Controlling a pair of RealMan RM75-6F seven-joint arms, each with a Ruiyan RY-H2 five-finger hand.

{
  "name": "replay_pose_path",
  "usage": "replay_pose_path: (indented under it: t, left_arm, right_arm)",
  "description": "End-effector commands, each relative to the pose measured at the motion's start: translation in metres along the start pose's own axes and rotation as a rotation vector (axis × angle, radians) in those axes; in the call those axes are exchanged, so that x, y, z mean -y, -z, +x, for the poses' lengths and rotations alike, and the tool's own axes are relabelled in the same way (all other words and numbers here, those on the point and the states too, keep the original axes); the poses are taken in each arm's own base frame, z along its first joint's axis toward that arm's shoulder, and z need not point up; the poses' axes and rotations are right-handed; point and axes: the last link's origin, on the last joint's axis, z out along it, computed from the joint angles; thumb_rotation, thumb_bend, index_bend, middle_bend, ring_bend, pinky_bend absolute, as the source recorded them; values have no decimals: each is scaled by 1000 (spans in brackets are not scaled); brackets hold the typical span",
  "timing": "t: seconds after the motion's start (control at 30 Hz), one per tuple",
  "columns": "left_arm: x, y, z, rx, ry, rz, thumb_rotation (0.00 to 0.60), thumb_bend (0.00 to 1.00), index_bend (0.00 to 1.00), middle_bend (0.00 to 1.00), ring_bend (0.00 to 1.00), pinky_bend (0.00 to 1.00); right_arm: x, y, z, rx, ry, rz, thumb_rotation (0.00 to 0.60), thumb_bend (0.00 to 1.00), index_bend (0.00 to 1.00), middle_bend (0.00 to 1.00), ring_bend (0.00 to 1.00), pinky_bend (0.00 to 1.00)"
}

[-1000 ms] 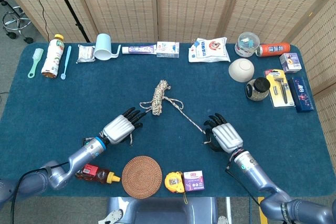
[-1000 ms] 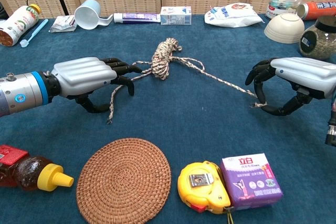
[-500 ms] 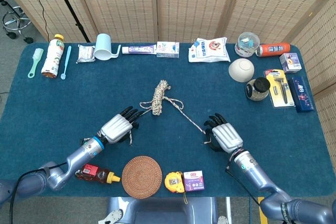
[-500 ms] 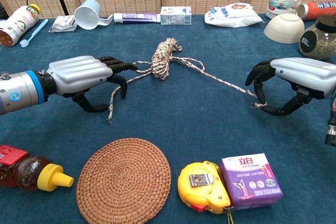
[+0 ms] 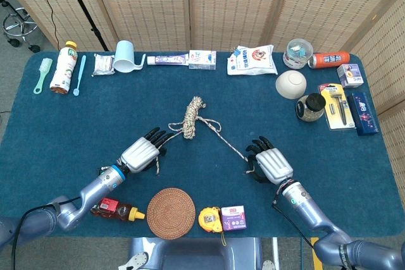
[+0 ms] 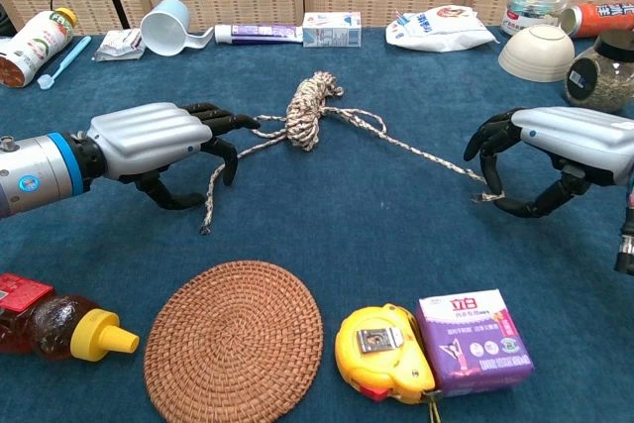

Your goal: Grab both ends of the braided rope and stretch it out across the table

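The braided rope [image 6: 309,111] lies near the middle of the blue-covered bench [image 5: 76,124], most of it still bundled in a tight coil. One strand runs out of the coil toward the right and ends at the right hand [image 6: 555,160]; another runs left to the left hand [image 6: 163,151], with a loose tail hanging down past its fingers onto the cloth.

The right hand has its dark fingers curled around the rope's end — the tip of the strand sits pinched between thumb and finger, so it grips that end. The left hand lies low over the bench with its fingers [image 6: 226,126] curled down over the other strand; the rope passes under them, but it does not hold that strand yet, its thumb and fingers still apart.

Near the front edge sit a round woven coaster [image 6: 234,342], a yellow tape measure [image 6: 381,349] touching a small purple box [image 6: 474,341], and a honey bottle with a yellow cap [image 6: 50,322] — all well apart from the rope. Along the back stand a blue cup [image 5: 125,56], a toothpaste box [image 5: 168,60], a white pouch [image 5: 253,60] and a pale bowl [image 5: 291,84].
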Motion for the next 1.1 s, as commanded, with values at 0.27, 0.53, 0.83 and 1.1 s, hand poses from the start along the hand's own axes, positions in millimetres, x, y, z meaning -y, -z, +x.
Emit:
replay_pose_path:
  t: [0.27,0.53,0.83,1.1]
  left_arm:
    - [-1,-2,-1,-3,-2,11,600,356,444,0,0,0]
    - [-3,-4,-2,-2,-1,12,600,356,463,0,0,0]
    - [-5,-7,-2,-11,3,18,600,356,515,30,0,0]
    - [-7,-9,-2,-19,9,20,600,357,569,46,0,0]
  right_arm:
    - [-2,1,0,0,-3,-6,600,439,639,257,119,0]
    - [-3,2,-1,1,-6,-9,600,439,640,257,121,0]
    - [-6,3,-2,2,-7,-16,600,439,641,258,123,0]
    - [-8,5,-2,1,-9,-22,600,439,642,263,126,0]
